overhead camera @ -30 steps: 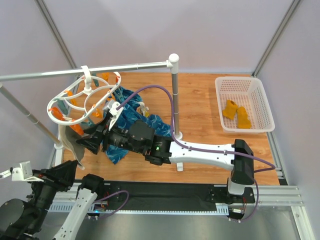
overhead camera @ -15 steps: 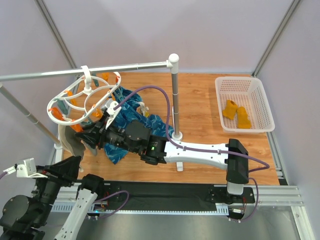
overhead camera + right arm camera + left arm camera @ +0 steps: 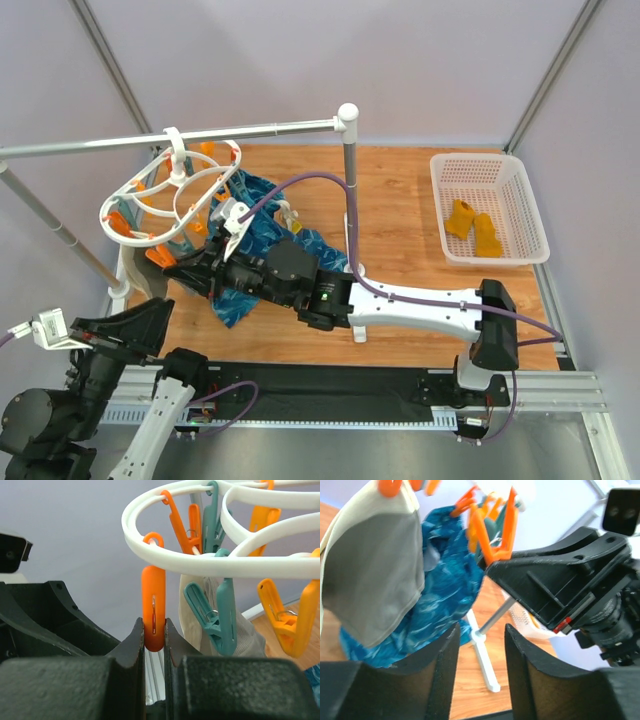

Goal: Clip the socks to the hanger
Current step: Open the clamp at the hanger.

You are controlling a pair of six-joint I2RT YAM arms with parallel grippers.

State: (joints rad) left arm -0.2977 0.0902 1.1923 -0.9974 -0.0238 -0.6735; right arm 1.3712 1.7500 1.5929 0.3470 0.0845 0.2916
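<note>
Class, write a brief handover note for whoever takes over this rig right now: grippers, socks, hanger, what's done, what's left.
Right gripper: shut on an orange clip of the hanger, which hangs from the grey rail.
Left gripper: open, empty, at the near left.
Socks: two in the white basket, far right.
Done: one sock clipped.
Left: fetch each remaining sock and clip it on.

Lab test cell, plain partition walls (image 3: 450, 60)

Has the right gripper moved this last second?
Yes: the right gripper, pinching an orange clip, moved only slightly, at the hanger.
</note>
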